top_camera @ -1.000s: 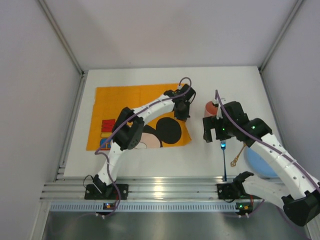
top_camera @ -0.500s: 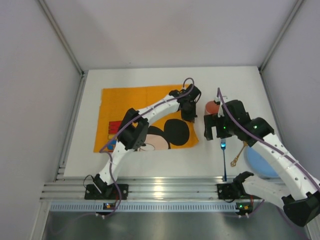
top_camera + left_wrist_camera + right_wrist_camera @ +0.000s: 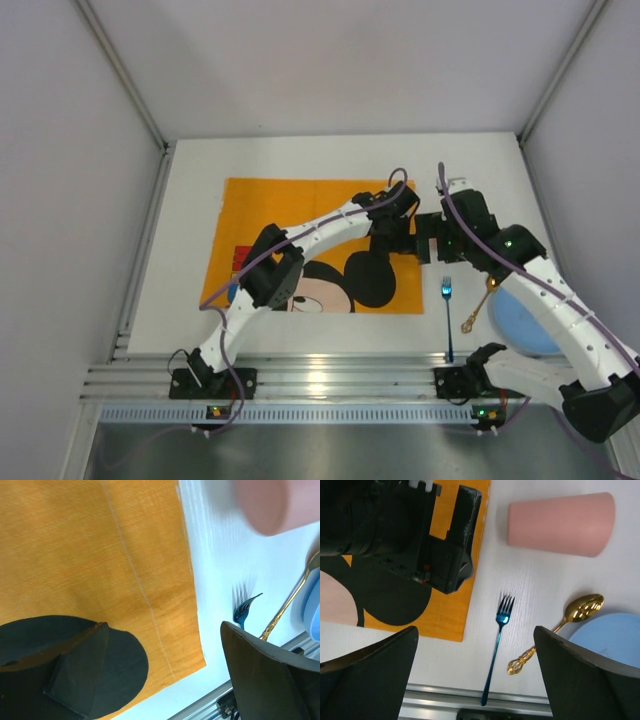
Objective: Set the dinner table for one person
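The white dinner table (image 3: 190, 300) carries an orange Mickey Mouse placemat (image 3: 300, 215). My left gripper (image 3: 393, 238) hovers over the mat's right part, near its right edge. Its jaws are open, and in the left wrist view (image 3: 165, 680) the mat's edge and the white table show between them. My right gripper (image 3: 432, 240) is right beside it, open and empty (image 3: 477, 680). A pink cup (image 3: 560, 524) is just right of the mat; the right arm hides it from above. A blue fork (image 3: 447, 315), a gold spoon (image 3: 478, 308) and a light blue plate (image 3: 525, 325) lie at the front right.
Silver rails (image 3: 320, 378) run along the table's near edge, and the fork's handle reaches them. Grey walls enclose the table on three sides. The two wrists are almost touching above the mat's right edge.
The left gripper dragged the placemat to the right, then opened and let it go. The right gripper shifted slightly back and right, and now covers the cup from above.
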You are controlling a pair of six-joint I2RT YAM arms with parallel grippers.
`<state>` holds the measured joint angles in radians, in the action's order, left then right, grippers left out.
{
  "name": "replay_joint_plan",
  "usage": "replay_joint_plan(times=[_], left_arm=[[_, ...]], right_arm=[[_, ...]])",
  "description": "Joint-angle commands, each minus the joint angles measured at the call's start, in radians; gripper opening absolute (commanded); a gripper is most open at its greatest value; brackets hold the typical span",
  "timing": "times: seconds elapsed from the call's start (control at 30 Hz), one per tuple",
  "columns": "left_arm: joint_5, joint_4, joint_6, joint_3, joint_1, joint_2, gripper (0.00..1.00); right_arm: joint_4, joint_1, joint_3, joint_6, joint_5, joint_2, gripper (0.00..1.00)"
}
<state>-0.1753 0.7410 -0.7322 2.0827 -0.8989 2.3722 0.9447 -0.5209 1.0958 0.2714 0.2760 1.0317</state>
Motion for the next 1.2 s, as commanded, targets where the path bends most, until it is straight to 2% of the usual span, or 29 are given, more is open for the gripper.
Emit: replay_joint_plan(times=[0.0, 0.17, 0.27, 0.4, 0.43, 0.5, 0.63, 0.8, 0.83, 1.0, 1.17], left_arm=[[0.062, -0.012, 0.007, -0.007, 0.015, -0.131, 0.98], [0.089, 0.020, 0.002, -0.007, 0.029, -0.183, 0.98], [0.120, 0.060, 0.022, -0.012, 0.037, -0.223, 0.98], [0.154, 0.096, 0.053, -0.035, 0.046, -0.289, 0.98], [0.155, 0.095, 0.056, -0.045, 0.049, -0.316, 0.98], [0.154, 0.098, 0.074, -0.081, 0.054, -0.353, 0.98], [0.160, 0.144, 0.129, -0.113, 0.057, -0.380, 0.98], [0.168, 0.133, 0.165, -0.268, 0.063, -0.465, 0.98], [0.160, 0.089, 0.163, -0.342, 0.063, -0.481, 0.98], [0.122, -0.017, 0.140, -0.533, 0.075, -0.553, 0.98], [0.080, -0.052, 0.140, -0.572, 0.083, -0.545, 0.97]], right_arm=[[-0.046, -0.004, 0.117, 0.014, 0.077, 0.022, 1.00], [-0.063, 0.012, 0.197, -0.001, 0.075, 0.096, 1.00], [-0.029, 0.053, 0.239, 0.028, 0.196, 0.152, 0.99], [-0.034, 0.240, 0.246, 0.093, 0.119, 0.218, 0.99], [-0.035, 0.319, 0.245, 0.112, 0.076, 0.261, 1.00], [-0.020, 0.399, 0.245, 0.192, -0.037, 0.312, 1.00], [-0.001, 0.652, 0.187, 0.343, -0.150, 0.436, 1.00], [-0.029, 0.824, 0.170, 0.347, -0.095, 0.513, 0.99], [-0.023, 0.841, 0.176, 0.329, -0.095, 0.519, 1.00], [-0.009, 0.883, 0.193, 0.267, -0.034, 0.519, 1.00], [-0.044, 0.897, 0.188, 0.212, -0.049, 0.515, 1.00]])
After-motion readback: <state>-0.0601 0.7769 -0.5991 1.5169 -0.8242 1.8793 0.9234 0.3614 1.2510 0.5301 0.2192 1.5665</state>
